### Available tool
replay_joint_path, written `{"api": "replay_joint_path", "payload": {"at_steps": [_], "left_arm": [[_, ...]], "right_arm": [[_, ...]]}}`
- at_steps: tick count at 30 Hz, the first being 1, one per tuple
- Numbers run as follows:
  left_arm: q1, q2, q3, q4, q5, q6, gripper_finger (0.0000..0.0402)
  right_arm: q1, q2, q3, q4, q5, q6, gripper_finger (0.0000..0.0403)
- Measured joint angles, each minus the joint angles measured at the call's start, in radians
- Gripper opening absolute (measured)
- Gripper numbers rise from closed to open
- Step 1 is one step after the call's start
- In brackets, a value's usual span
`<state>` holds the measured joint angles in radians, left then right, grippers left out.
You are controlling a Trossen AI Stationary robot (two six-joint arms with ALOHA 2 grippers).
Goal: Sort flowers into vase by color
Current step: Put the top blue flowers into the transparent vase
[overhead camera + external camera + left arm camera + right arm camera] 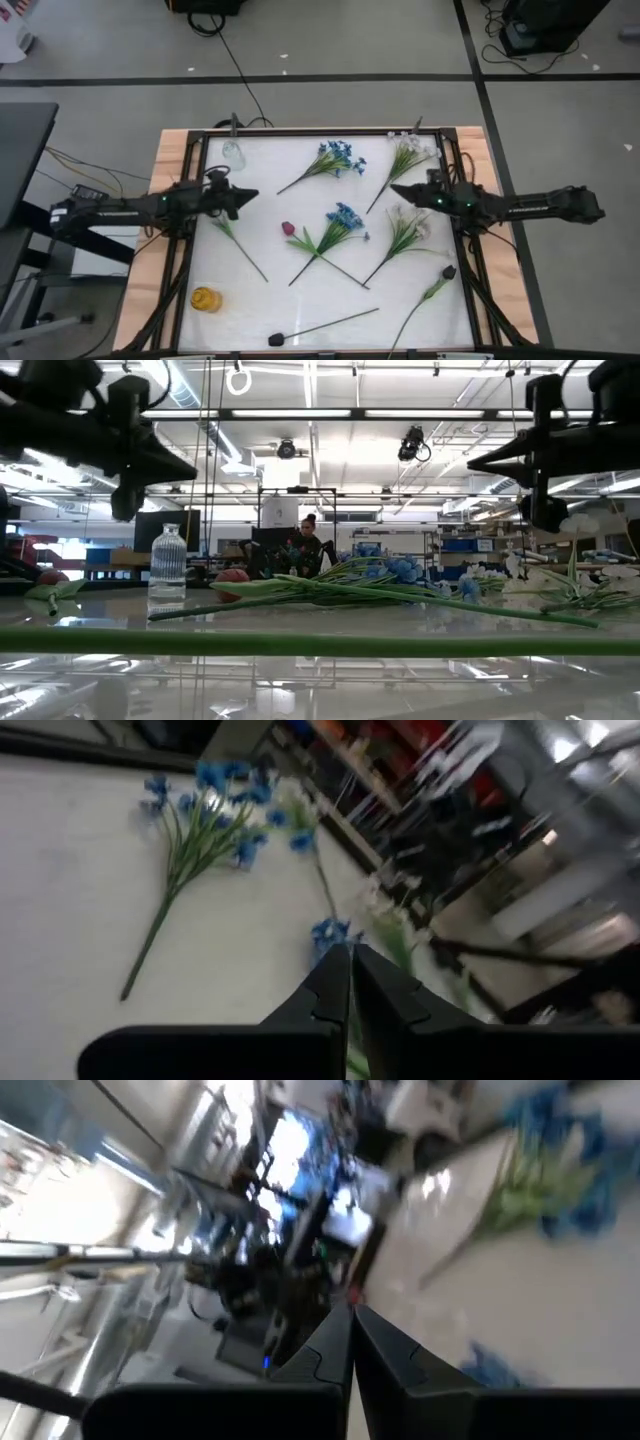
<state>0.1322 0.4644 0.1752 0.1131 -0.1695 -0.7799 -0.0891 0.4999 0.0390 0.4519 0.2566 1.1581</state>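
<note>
Desk (230,310) spread with flowers (337,225), blue, white, pink and dark, all lying flat, none in the clear vase (233,152) at the far left corner. Sorting not begun. Left end effector (250,195) and right end effector (395,188) raised above the desk, fingers together, empty. Next: open, descend on one stem. Yellow jar (205,299) unclear; dark bud partly cut off.

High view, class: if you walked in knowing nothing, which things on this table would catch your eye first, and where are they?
Two blue flower sprays stand out on the white table: one blue spray toward the far edge, another blue spray at the centre. The left gripper and right gripper hang shut and empty at either side. A small yellow vase stands near the left front corner.
</note>
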Motion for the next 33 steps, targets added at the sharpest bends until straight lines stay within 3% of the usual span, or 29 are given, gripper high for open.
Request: {"api": "replay_joint_path", "payload": {"at_steps": [9,14,18,23,33], "left_arm": [[0.065,0.383,0.300,-0.126,0.012,0.175,0.0027],[0.150,0.552,0.451,-0.200,0.063,0.260,0.0071],[0.222,0.687,0.548,-0.286,0.118,0.326,0.0140],[0.274,0.843,0.661,-0.312,0.165,0.411,0.0210],[0.334,1.197,0.959,-0.429,0.170,0.523,0.0226]], "right_arm": [[0.000,0.294,0.194,0.003,-0.067,-0.001,0.0023],[-0.007,0.395,0.288,0.004,-0.049,-0.046,0.0023],[-0.023,0.420,0.310,0.007,-0.069,-0.140,0.0023],[-0.050,0.425,0.309,-0.007,-0.075,-0.128,0.0023],[-0.058,0.423,0.309,-0.056,-0.054,-0.155,0.0031]]}}
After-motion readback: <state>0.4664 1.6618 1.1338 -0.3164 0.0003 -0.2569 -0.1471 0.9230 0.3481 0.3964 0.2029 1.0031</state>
